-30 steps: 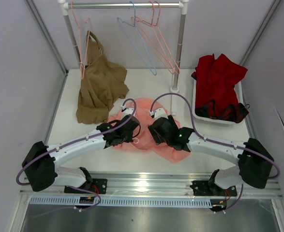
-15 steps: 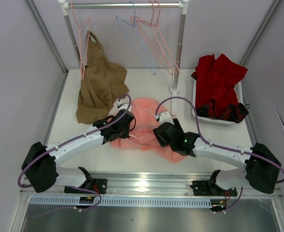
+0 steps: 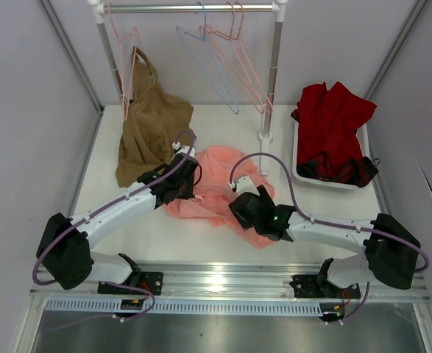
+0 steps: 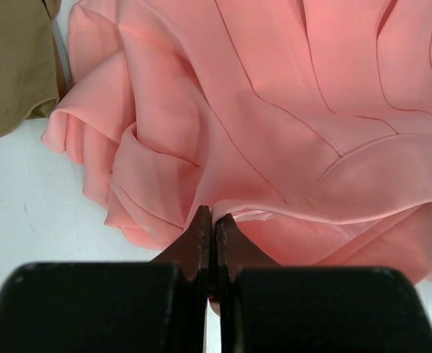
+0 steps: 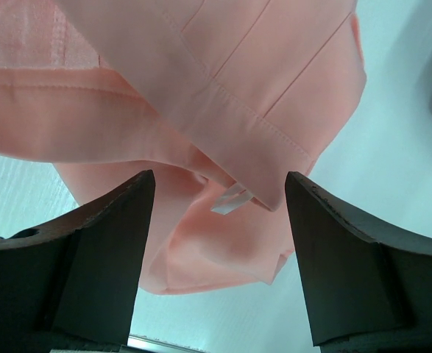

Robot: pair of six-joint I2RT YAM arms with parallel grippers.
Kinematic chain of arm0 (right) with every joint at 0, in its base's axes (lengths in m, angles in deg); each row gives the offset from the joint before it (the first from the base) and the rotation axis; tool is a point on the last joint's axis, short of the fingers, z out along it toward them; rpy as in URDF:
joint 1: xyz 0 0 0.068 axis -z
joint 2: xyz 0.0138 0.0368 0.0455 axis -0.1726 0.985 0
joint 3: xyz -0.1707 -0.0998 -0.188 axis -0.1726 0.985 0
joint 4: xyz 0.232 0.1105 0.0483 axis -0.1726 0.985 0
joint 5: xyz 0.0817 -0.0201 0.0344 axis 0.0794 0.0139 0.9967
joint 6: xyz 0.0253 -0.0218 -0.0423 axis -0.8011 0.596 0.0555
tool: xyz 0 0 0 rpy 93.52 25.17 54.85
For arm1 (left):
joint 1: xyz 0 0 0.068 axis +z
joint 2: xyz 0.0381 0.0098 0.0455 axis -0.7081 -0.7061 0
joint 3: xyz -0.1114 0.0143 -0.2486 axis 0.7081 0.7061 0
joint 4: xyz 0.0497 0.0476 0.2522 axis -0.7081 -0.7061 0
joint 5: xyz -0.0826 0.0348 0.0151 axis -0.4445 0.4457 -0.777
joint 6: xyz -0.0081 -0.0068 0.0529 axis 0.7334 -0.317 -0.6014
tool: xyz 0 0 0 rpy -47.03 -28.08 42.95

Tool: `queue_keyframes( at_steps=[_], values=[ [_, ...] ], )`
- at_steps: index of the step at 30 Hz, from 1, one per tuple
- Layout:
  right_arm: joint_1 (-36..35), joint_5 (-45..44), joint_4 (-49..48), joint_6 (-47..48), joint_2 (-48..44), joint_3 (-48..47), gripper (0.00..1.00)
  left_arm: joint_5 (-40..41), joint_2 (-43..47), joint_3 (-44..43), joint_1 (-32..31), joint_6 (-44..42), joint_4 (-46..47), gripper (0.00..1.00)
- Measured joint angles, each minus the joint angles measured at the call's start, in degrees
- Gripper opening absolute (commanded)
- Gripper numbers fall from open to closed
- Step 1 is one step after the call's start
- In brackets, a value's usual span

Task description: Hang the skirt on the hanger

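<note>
The left gripper (image 4: pixel 213 220) is pinching a fold of the salmon-pink skirt (image 3: pixel 217 187), jaws pressed tight together, and the skirt is lying crumpled in the middle of the white table (image 3: pixel 223 136). The right gripper (image 5: pixel 219 180) is hovering over its hem with jaws spread wide, gripping nothing, while the light blue hanger (image 3: pixel 208 73) is hanging from the rail (image 3: pixel 193 8) behind, well apart.

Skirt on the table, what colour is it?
The skirt is plain salmon pink, no pattern, clearest in the left wrist view.
</note>
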Motion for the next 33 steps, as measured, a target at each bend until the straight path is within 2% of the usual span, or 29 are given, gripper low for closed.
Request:
queue_keyframes(
  at_steps=[9,12,15,17,28,33],
  values=[
    [-0.48,-2.71,1.36,0.0,6.58,-1.09,0.75,-1.18,-0.74,-1.79,0.72,-0.85,-0.31,0.0],
    [-0.22,-3.91,2.64,-0.04,9.97,-2.84,0.73,-1.31,-0.74,-1.95,0.76,-1.03,-0.31,0.0],
    [0.24,-5.22,3.61,-0.13,12.63,-4.76,0.64,-1.68,-0.74,-1.95,0.79,-1.29,-0.46,0.0],
    [0.59,-5.95,3.87,-0.13,13.64,-5.9,0.62,-1.92,-0.74,-1.95,0.81,-1.44,-0.57,0.0],
    [5.38,-5.62,3.45,0.02,13.51,-7.85,0.53,-2.51,-0.35,-1.77,0.83,-1.42,-0.68,0.0],
    [6.47,-5.14,3.65,-0.02,13.49,-7.93,0.56,-2.56,0.09,-1.77,1.22,-1.4,-0.7,0.0]
  ],
)
